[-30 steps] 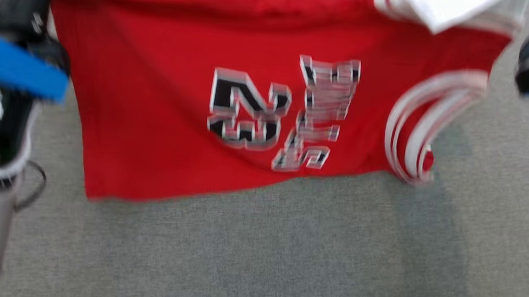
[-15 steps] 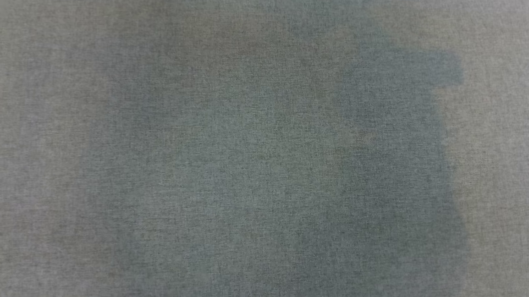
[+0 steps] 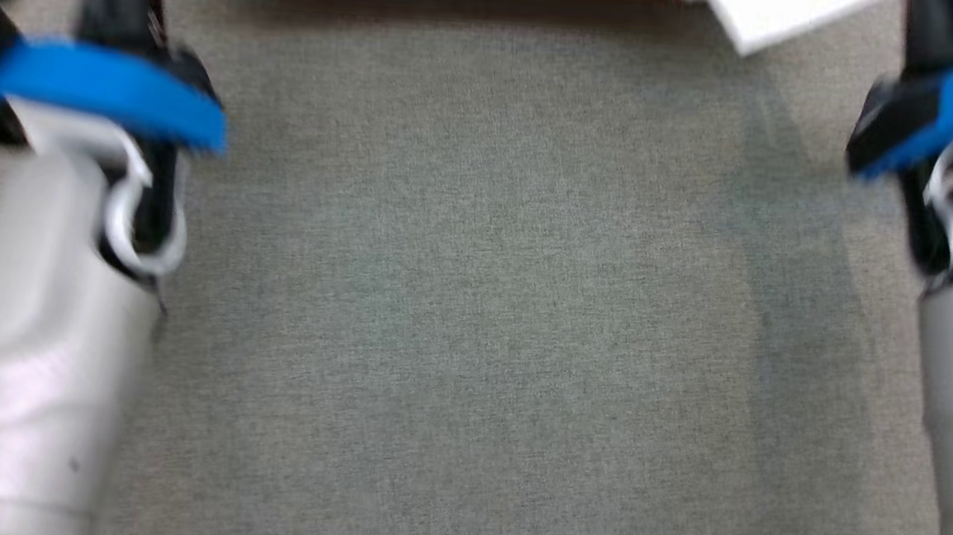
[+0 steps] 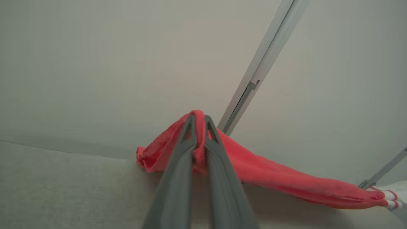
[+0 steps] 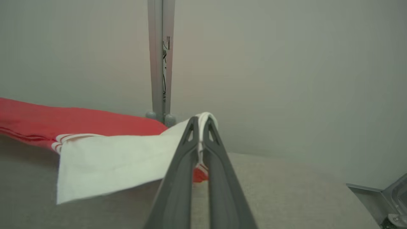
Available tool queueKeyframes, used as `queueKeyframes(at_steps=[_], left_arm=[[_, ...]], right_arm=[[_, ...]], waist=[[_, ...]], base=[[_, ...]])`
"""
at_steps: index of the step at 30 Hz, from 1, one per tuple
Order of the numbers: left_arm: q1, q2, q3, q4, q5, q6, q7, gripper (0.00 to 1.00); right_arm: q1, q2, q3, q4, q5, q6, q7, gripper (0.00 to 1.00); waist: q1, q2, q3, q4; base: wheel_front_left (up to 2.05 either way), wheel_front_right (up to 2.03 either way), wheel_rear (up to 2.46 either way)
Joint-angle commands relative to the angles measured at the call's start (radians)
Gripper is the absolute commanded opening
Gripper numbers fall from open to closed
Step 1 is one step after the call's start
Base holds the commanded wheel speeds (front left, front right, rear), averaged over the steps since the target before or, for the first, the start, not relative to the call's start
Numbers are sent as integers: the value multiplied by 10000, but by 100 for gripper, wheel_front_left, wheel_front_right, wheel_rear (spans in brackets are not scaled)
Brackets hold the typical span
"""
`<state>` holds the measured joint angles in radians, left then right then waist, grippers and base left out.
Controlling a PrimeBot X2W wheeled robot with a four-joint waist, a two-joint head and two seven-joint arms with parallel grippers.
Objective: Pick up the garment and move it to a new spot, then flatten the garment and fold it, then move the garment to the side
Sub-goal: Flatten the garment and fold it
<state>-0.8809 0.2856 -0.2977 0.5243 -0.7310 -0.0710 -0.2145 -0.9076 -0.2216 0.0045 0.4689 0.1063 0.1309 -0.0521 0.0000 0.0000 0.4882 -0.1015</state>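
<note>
Left gripper point(image 4: 197, 120) clamped on red garment point(image 4: 279, 179); right gripper point(image 5: 200, 123) clamped on white part point(image 5: 105, 159), probably same garment.

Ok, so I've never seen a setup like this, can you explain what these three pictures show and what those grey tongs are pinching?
It is a two-armed robot. The wide picture comes from a camera on its head, looking down at a grey fabric surface, with its pale forearms at either side. The other two come from cameras on its wrists, looking along each gripper's fingers. The left gripper is shut on a red edge of the garment; the right gripper is shut on its white part. The garment runs between them.
</note>
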Motion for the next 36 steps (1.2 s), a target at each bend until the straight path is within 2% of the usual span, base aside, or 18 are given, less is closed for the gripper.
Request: queueKeyframes(at_steps=[1, 5, 9, 16, 22, 28, 36], left_arm=[[487, -63, -54, 102, -18, -37, -109, 0], [2046, -321, -327, 416, -232, -156, -160, 0], [3480, -520, -614, 423, -480, -225, 31, 0], [5164, -487, -885, -155, -684, 105, 436, 0], [6175, -434, -861, -883, -885, 477, 715, 0], [6957, -91, -938, -1485, -916, 915, 1211, 0], [8331, 904, -1144, -2813, -982, 1674, 2683, 0]], right_arm=[[563, 42, -58, -113, 109, -3, 165, 0], [2479, 214, -220, -790, 283, -3, 1177, 0], [4239, 442, -425, -2005, 591, -3, 2308, 0], [6955, 902, -940, -4534, 503, -3, 4563, 0], [8734, 1172, -988, -6081, 564, -1, 6592, 0], [9887, 1333, -901, -7065, 854, -1, 8006, 0], [10843, 1308, -786, -8093, 1302, -1, 9356, 0]], waist=[[0, 0, -168, 19], [0, 0, -715, 101], [0, 0, -1341, 259], [0, 0, -2297, 509], [0, 0, -2875, 606], [0, 0, -3230, 501], [0, 0, -3433, 285]], base=[[0, 0, 0], [0, 0, 0], [0, 0, 0], [0, 0, 0], [0, 0, 0], [0, 0, 0], [0, 0, 0]])
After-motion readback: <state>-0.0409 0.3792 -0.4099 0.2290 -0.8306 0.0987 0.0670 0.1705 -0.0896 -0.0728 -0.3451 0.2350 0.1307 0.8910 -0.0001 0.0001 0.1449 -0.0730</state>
